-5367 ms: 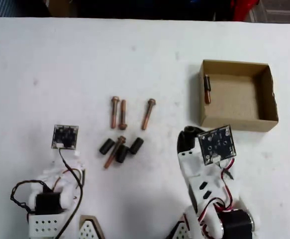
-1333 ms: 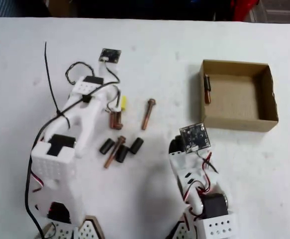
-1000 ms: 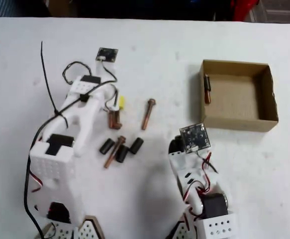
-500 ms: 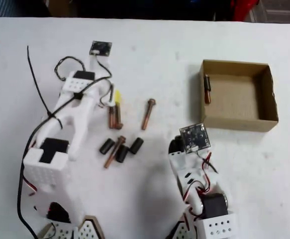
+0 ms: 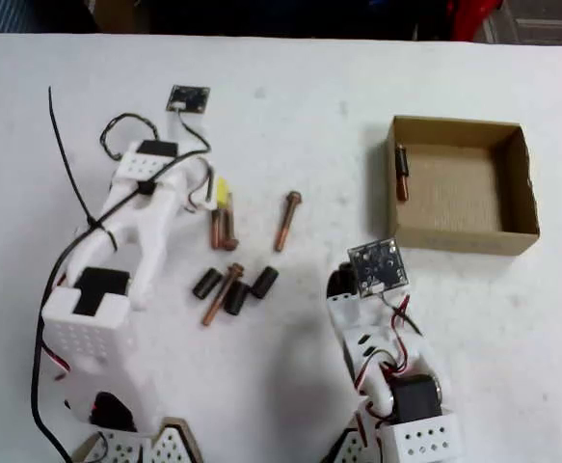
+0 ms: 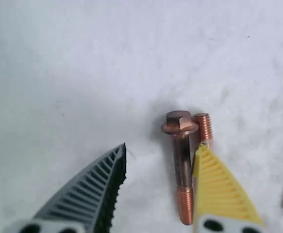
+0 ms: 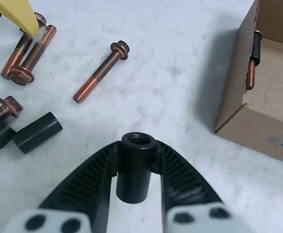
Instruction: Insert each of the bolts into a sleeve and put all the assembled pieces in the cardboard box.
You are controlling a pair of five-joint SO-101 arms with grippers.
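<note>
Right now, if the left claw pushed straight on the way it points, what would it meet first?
The left claw would probably meet the two bolts under its yellow finger; its grey finger, bare table. Depth unclear.

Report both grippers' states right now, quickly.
Left gripper: open, holding nothing, poised over a copper-coloured flanged bolt.
Right gripper: shut on a black cylindrical sleeve, held upright.

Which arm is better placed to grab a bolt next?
Left. The left gripper is open, with a bolt lying between its fingers; the right gripper is shut on a sleeve.
</note>
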